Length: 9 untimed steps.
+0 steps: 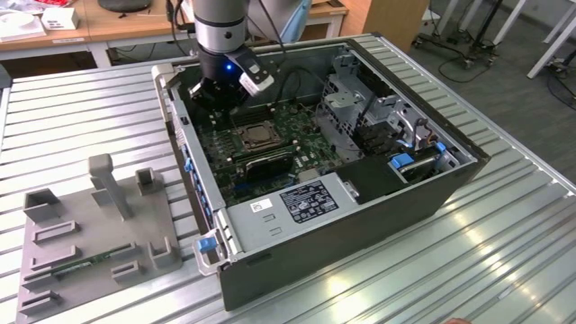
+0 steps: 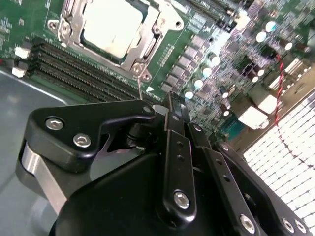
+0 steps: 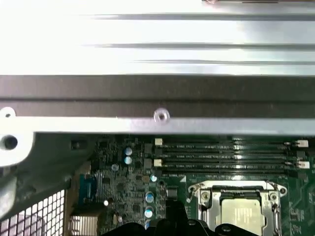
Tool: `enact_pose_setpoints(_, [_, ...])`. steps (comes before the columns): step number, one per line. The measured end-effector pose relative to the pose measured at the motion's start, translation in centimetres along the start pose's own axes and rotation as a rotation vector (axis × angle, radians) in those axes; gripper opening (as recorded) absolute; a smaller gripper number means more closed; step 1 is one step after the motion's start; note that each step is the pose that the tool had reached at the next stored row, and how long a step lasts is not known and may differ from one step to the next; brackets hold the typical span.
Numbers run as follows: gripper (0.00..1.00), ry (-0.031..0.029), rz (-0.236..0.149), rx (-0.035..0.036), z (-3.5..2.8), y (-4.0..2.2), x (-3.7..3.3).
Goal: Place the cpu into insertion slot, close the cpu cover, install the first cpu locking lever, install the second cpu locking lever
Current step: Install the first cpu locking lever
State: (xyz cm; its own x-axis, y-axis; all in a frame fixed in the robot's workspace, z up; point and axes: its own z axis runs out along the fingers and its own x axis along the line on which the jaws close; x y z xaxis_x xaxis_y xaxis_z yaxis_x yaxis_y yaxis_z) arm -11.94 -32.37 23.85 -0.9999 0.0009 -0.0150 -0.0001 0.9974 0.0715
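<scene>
1. My pincer (image 2: 173, 101) is narrow, its fingertips (image 2: 170, 98) pressed together, and I can see nothing between them.
2. It hangs inside the open case (image 1: 360, 223), just above the board (image 1: 301, 131) and touching nothing I can make out.
3. In the exterior view the cpu (image 1: 255, 137) sits at about 5 o'clock from the pincer, close by.
4. In both wrist views the cpu (image 2: 112, 27) is seated on the board. The cover (image 2: 150, 42) lies flat around it, and the chip's top shows through its window.
5. Memory slots (image 2: 74, 71) run between the cpu and the pincer.
6. I cannot tell how the levers stand.
7. The case rests on the ribbed tabletop (image 1: 468, 263), with a grey fixture (image 1: 90, 236) at 8 o'clock from it.
</scene>
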Motion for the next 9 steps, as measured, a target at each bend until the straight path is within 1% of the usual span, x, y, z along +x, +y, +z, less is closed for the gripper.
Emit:
enact_pose_setpoints(3, [0.11,-0.0008,0.0,-0.0064,0.03,0.38,0.1])
enact_pose_setpoints(6, [0.11,-0.0021,0.0,-0.0193,0.05,0.57,0.14])
enact_pose_setpoints(7, [0.11,-0.0027,0.0,-0.0222,0.06,0.61,0.14])
enact_pose_setpoints(9, [0.11,-0.0031,0.0,-0.0232,0.06,0.62,0.14])
